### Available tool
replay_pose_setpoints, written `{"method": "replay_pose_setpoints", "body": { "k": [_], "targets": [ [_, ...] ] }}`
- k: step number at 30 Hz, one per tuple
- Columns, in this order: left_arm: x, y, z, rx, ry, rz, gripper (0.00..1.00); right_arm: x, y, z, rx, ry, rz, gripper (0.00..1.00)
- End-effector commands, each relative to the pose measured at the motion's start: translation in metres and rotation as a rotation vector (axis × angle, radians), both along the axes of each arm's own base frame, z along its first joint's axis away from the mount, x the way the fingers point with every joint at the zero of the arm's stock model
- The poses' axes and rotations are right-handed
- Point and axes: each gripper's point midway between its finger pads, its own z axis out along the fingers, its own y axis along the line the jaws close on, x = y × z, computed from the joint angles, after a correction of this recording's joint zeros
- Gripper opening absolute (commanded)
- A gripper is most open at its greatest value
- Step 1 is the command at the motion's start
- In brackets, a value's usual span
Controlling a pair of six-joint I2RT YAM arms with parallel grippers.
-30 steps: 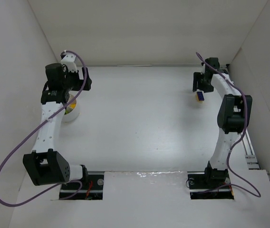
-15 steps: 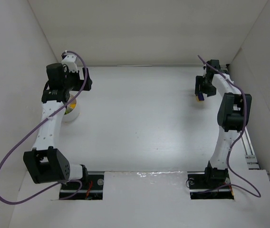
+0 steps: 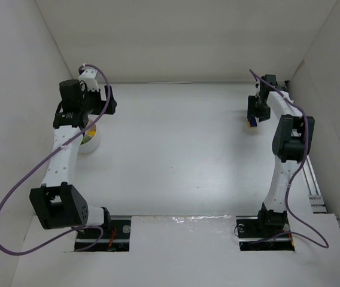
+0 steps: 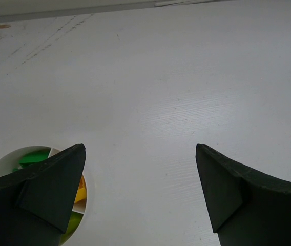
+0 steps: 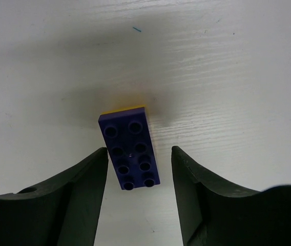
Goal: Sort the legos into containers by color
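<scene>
A purple-blue lego point(image 5: 130, 154) with a yellow piece point(image 5: 125, 108) under its far end lies flat on the white table. My right gripper point(image 5: 139, 149) is open and straddles the brick's near half, with a gap on each side. In the top view the right gripper point(image 3: 253, 112) is at the far right, and only a sliver of the brick point(image 3: 252, 124) shows. My left gripper point(image 4: 140, 146) is open and empty, just right of the white bowl point(image 4: 38, 149). The bowl holds green point(image 4: 34, 156), yellow point(image 4: 80, 192) and lime point(image 4: 71, 223) legos. It also shows in the top view point(image 3: 91, 142).
White walls enclose the table on the left, back and right. The right gripper works close to the right wall point(image 3: 331, 89). The left arm point(image 3: 62, 155) partly covers the bowl in the top view.
My right gripper has moved down over the purple-blue brick, which is now mostly covered in the top view. The left arm has barely moved.
</scene>
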Motion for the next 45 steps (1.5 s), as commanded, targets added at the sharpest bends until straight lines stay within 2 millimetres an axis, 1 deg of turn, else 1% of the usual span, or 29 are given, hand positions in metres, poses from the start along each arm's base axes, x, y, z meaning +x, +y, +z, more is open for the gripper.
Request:
{"method": "replay_pose_setpoints", "body": {
  "k": [1, 6, 10, 11, 12, 15, 17, 18, 19, 20, 21, 23, 24, 25, 26, 27, 28, 29, 31, 32, 34, 35, 37, 38, 39, 40, 43, 44, 45],
  "targets": [
    [0.003, -0.006, 0.007, -0.009, -0.032, -0.019, 0.86, 0.006, -0.005, 0.008, 0.006, -0.012, -0.001, 0.58],
    [0.004, -0.006, 0.004, -0.010, -0.023, -0.019, 0.86, 0.004, -0.005, 0.005, 0.004, 0.008, 0.007, 0.56],
    [0.004, -0.006, 0.004, -0.010, -0.023, -0.019, 0.86, 0.006, -0.002, 0.007, 0.018, -0.002, 0.024, 0.44],
    [0.005, -0.006, 0.000, -0.011, -0.014, -0.019, 0.86, 0.006, -0.002, 0.003, 0.019, 0.007, 0.024, 0.41],
    [0.005, -0.006, 0.000, -0.011, -0.014, -0.019, 0.86, 0.006, -0.002, 0.003, 0.019, 0.007, 0.024, 0.34],
    [0.005, -0.006, 0.000, -0.011, -0.014, -0.019, 0.86, 0.004, 0.002, 0.002, 0.041, 0.015, 0.033, 0.25],
    [0.005, -0.006, 0.000, -0.011, -0.014, -0.019, 0.86, 0.002, 0.006, 0.007, 0.061, 0.011, 0.043, 0.18],
    [0.003, -0.009, -0.005, -0.021, -0.003, -0.037, 0.86, 0.004, 0.014, 0.014, 0.098, -0.007, 0.071, 0.16],
    [0.000, -0.011, 0.000, -0.018, -0.022, -0.055, 0.86, 0.005, 0.020, 0.025, 0.123, -0.033, 0.099, 0.13],
    [-0.003, -0.020, 0.001, -0.027, -0.041, -0.107, 0.87, 0.000, 0.025, 0.029, 0.167, -0.030, 0.125, 0.12],
    [-0.010, -0.025, -0.009, -0.045, -0.020, -0.136, 0.87, 0.000, 0.047, 0.040, 0.279, -0.060, 0.191, 0.10],
    [-0.022, -0.036, -0.006, -0.067, -0.044, -0.222, 0.89, -0.009, 0.073, 0.053, 0.412, -0.071, 0.279, 0.07],
    [-0.031, -0.050, -0.007, -0.117, -0.041, -0.322, 0.90, -0.016, 0.086, 0.063, 0.485, -0.069, 0.308, 0.06],
    [-0.036, -0.050, -0.008, -0.152, -0.037, -0.357, 0.90, -0.022, 0.110, 0.076, 0.631, -0.080, 0.369, 0.04],
    [-0.043, -0.060, -0.011, -0.195, -0.013, -0.418, 0.90, -0.028, 0.126, 0.083, 0.700, -0.076, 0.414, 0.03],
    [-0.059, -0.073, -0.011, -0.293, 0.024, -0.517, 0.90, -0.036, 0.139, 0.094, 0.770, -0.063, 0.441, 0.01],
    [-0.066, -0.081, -0.014, -0.352, 0.058, -0.569, 0.90, -0.045, 0.165, 0.108, 0.891, -0.060, 0.516, 0.00],
    [-0.071, -0.087, -0.017, -0.403, 0.092, -0.604, 0.90, -0.050, 0.179, 0.119, 0.950, -0.060, 0.554, 0.00],
    [-0.078, -0.098, -0.025, -0.531, 0.164, -0.666, 0.87, -0.064, 0.205, 0.137, 1.047, -0.050, 0.641, 0.00],
    [-0.081, -0.101, -0.026, -0.593, 0.206, -0.657, 0.85, -0.073, 0.229, 0.153, 1.122, -0.052, 0.716, 0.00],
    [-0.079, -0.111, -0.023, -0.607, 0.188, -0.687, 0.84, -0.087, 0.251, 0.169, 1.189, -0.035, 0.782, 0.00],
    [-0.080, -0.114, -0.022, -0.608, 0.187, -0.680, 0.84, -0.098, 0.270, 0.182, 1.251, -0.027, 0.845, 0.00],
    [-0.081, -0.126, -0.012, -0.625, 0.166, -0.704, 0.84, -0.107, 0.286, 0.198, 1.299, -0.024, 0.905, 0.00],
    [-0.082, -0.130, -0.010, -0.634, 0.165, -0.701, 0.84, -0.112, 0.295, 0.201, 1.325, 0.002, 0.917, 0.00],
    [-0.084, -0.134, -0.014, -0.652, 0.181, -0.702, 0.84, -0.120, 0.309, 0.215, 1.330, -0.005, 0.976, 0.00],
    [-0.089, -0.141, -0.010, -0.683, 0.204, -0.707, 0.84, -0.123, 0.317, 0.217, 1.344, 0.003, 0.999, 0.00],
    [-0.089, -0.148, -0.011, -0.697, 0.179, -0.708, 0.84, -0.137, 0.339, 0.225, 1.366, 0.034, 1.057, 0.00],
    [-0.089, -0.153, 0.000, -0.684, 0.117, -0.741, 0.84, -0.141, 0.345, 0.226, 1.369, 0.048, 1.063, 0.00],
    [-0.092, -0.158, 0.005, -0.717, 0.130, -0.735, 0.83, -0.145, 0.349, 0.226, 1.373, 0.064, 1.065, 0.00]
  ]
}}
